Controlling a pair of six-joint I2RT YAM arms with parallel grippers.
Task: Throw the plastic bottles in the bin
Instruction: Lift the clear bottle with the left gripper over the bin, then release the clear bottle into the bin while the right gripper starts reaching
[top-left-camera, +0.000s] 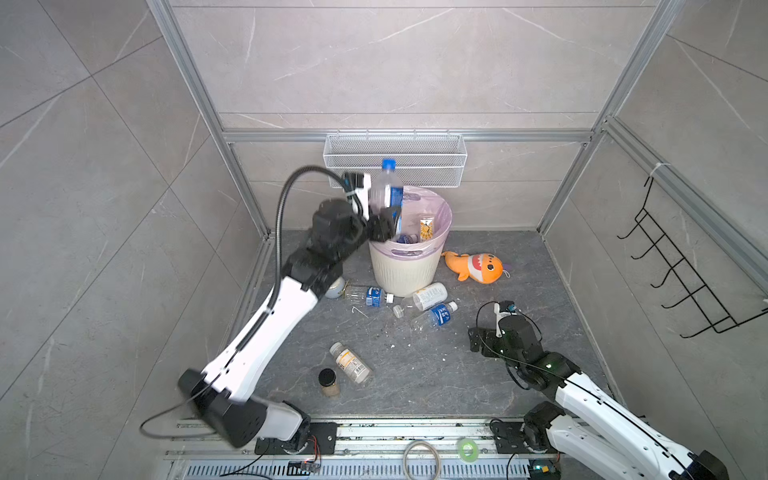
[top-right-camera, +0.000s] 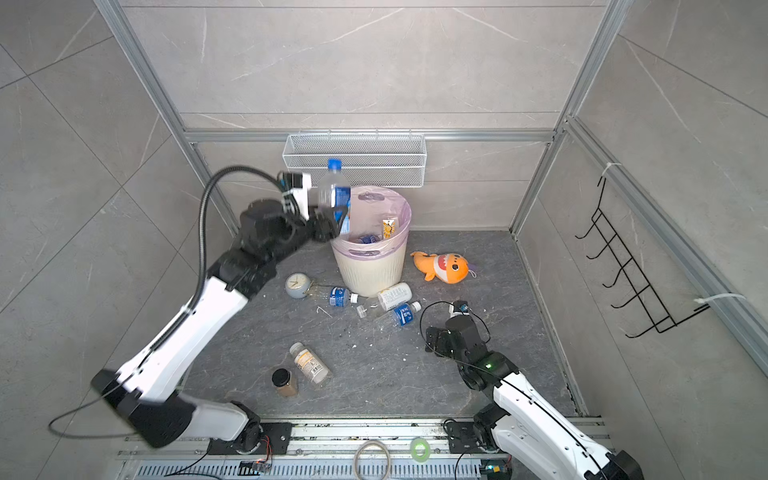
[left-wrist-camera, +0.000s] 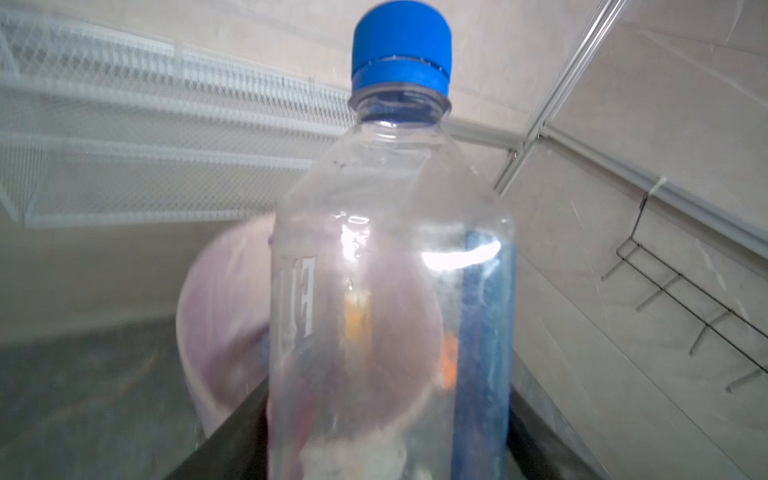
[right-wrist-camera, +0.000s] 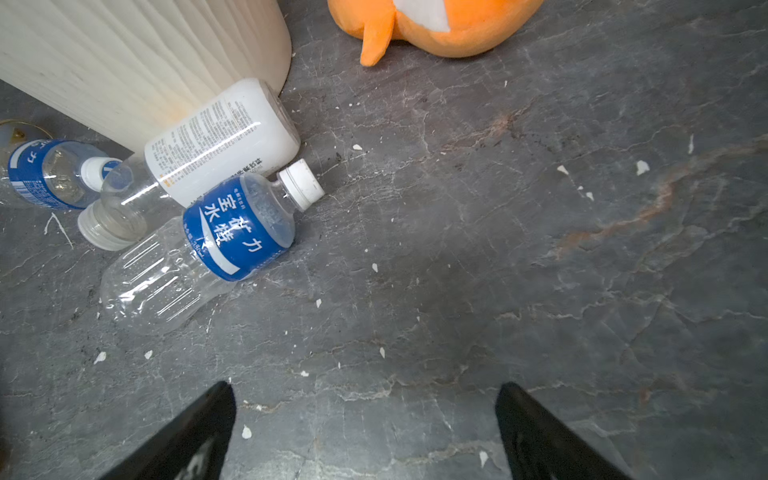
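in both top views the left gripper (top-left-camera: 384, 226) sits at centre frame over the left rim of the bin (top-left-camera: 405, 270). the blue-capped bottle (top-left-camera: 386, 189) rises from between its jaws. its long axis runs up the frame, cap on top, base down toward the lilac-lined opening (top-right-camera: 386, 203). the bottle is blurred, and whether the jaws pinch it or stand loose round it i cannot tell. the base looks to be inside the rim line, so a drop should land in the bin. three loose bottles (top-left-camera: 424, 299) lie just below the bin in frame, and a lone bottle (top-left-camera: 351, 363) lies lower left. the right gripper (top-left-camera: 473, 336), lower right, is the nearer one to the three.

left wrist view: the blue-capped bottle (left-wrist-camera: 390, 291) fills the middle, upright, with the bin (left-wrist-camera: 220, 311) behind it.

right wrist view: the right gripper (right-wrist-camera: 365, 432) stands wide and empty at the bottom edge, over bare grey floor (right-wrist-camera: 540, 249). the blue-labelled bottle (right-wrist-camera: 199, 253) lies at left centre with its axis slanting, cap toward upper right. it touches the white-labelled bottle (right-wrist-camera: 199, 158), which rests against the bin wall (right-wrist-camera: 124, 62). there is room to the right.
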